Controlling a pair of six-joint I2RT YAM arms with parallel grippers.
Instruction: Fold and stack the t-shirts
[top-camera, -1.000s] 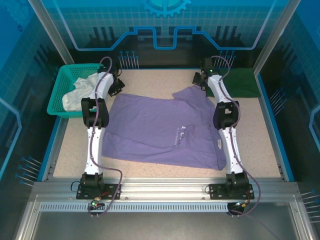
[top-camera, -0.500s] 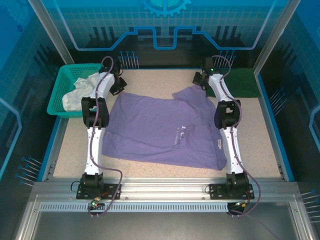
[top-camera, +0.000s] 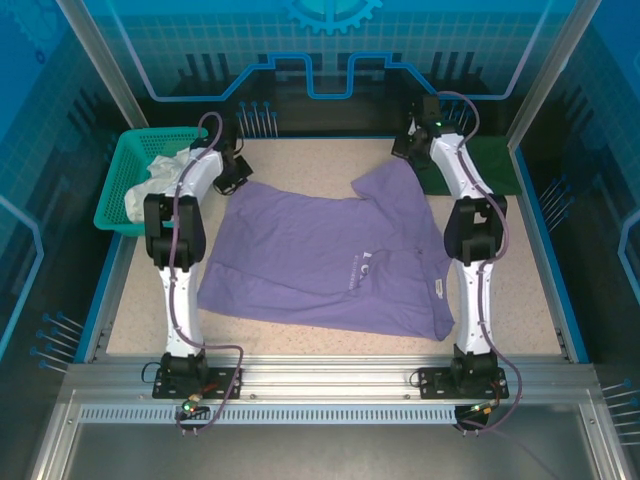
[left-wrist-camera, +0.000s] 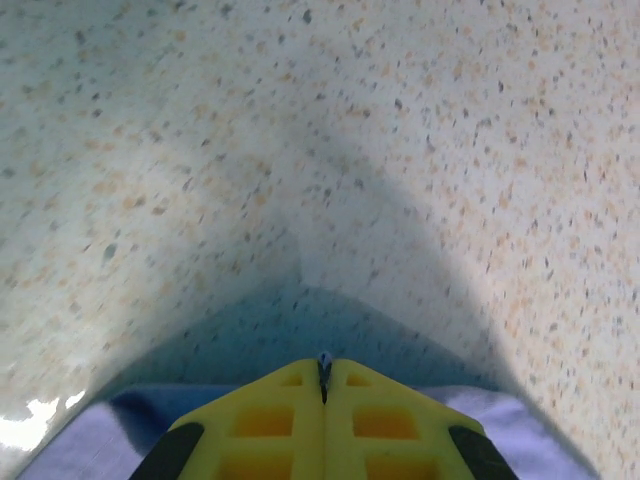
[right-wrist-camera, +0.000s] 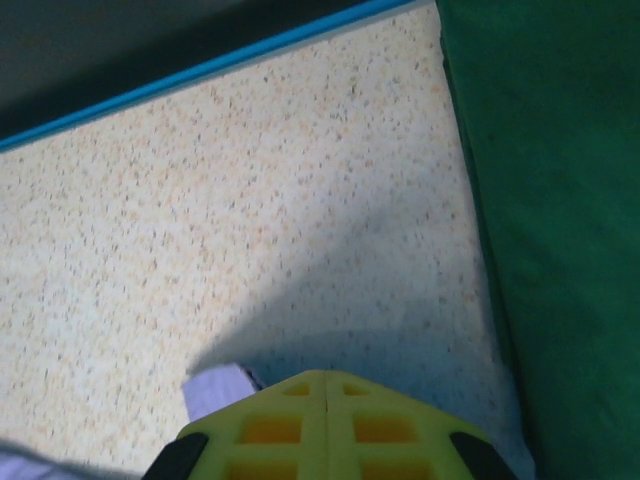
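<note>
Nearest the arm bases, a bare strip of the speckled counter (top-camera: 300, 338) runs along the near hem side of the lavender t-shirt (top-camera: 320, 255). The shirt lies spread across the middle of the counter, with its far corners held up by the two grippers. Its long axis runs left to right, with the chest print (top-camera: 365, 265) and neck label (top-camera: 438, 287) toward the right.

Both arms reach over it to its far edge. The left gripper (top-camera: 235, 178) sits at the far left corner. In its wrist view the left gripper (left-wrist-camera: 322, 365) has its yellow fingers pressed together, with lavender cloth spreading out beneath them on both sides, so we judge it to be pinching the shirt. The right gripper (top-camera: 402, 150) sits at the far right sleeve, a little farther back than the left. Its fingers (right-wrist-camera: 328, 385) are likewise closed, and a tab of lavender cloth pokes out just beside them.

The whole shirt therefore lies toward the bases from both grippers. A fold would call for drawing that far edge nearward, with both arms moving together.

Farther right, the dark green t-shirt (right-wrist-camera: 560, 200) lies folded at the back corner, just beside the right gripper. At the far left stands the teal basket (top-camera: 118, 215), holding white cloth (top-camera: 150, 185).
</note>
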